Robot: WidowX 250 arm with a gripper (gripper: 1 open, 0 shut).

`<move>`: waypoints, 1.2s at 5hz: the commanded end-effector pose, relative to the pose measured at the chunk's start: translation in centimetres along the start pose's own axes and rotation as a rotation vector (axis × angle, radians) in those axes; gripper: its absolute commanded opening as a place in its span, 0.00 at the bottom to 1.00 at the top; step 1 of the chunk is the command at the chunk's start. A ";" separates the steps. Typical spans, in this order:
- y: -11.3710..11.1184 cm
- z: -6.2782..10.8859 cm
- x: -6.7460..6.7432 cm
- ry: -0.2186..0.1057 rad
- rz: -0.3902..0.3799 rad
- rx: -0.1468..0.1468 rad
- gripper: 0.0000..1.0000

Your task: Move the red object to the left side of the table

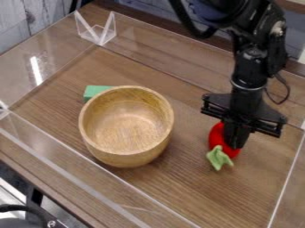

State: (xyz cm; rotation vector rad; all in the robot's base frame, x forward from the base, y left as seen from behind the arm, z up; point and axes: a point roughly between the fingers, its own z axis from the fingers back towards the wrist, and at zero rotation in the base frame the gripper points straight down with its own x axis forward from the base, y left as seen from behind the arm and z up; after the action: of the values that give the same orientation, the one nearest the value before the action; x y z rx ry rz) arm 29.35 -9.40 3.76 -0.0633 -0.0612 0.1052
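The hand (237,141) points straight down, clamped on the red object (218,139), which is pinched between its fingers and seemingly not yet off the tabletop (131,191). Grasping is the step in hand. Next it must lift clear, then carry past the wooden bowl (125,125) beside it toward the left side.

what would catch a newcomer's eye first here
The black claw stands out first, pointing straight down right of centre and shut on a small red toy strawberry with a green leafy cap. Next comes the large empty wooden bowl in the middle of the table, with a flat green piece just behind it.
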 end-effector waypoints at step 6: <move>5.8 11.0 -2.1 -0.184 0.256 0.024 0.00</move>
State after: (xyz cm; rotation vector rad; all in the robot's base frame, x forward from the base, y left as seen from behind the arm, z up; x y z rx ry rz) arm 25.70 -3.13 13.06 -0.0275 -0.1898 0.3708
